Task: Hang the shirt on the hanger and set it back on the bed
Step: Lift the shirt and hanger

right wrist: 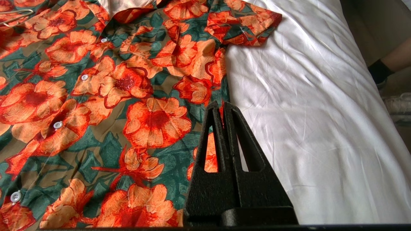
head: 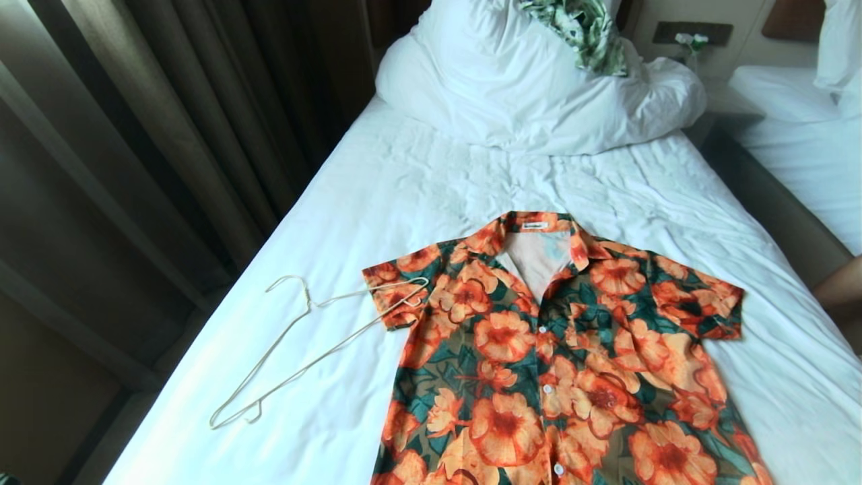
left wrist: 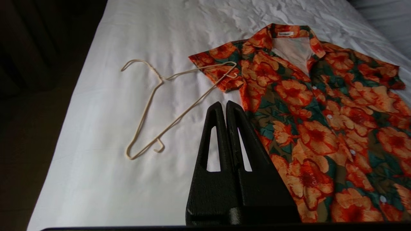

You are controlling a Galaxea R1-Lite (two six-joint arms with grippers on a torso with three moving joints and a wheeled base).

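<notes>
The left gripper (left wrist: 225, 104) is clenched with nothing between its fingers, hanging above the white sheet just off the shirt's (head: 559, 350) sleeve. The right gripper (right wrist: 222, 105) is likewise pressed closed and empty, over the shirt's opposite side edge where cloth meets sheet. Neither arm shows in the head view.

The white neck label (head: 537, 224) inside the collar carries small dark writing, too small to read.

The shirt lies flat and face up on the bed (head: 417, 182), buttoned, collar toward twelve o'clock, short sleeves spread to nine and three. It has large orange-red flowers on dark green, with white buttons down the front. The hanger (head: 316, 343), thin cream-white wire, lies at nine o'clock of the shirt, one shoulder tip resting on the near sleeve, its hook pointing toward ten o'clock.

At twelve o'clock a bulky white duvet (head: 532, 94) is heaped, with a green-and-white leaf-patterned garment (head: 586, 30) on top. At three o'clock, past the bed's edge, part of a person's limb (head: 838, 289) shows.
</notes>
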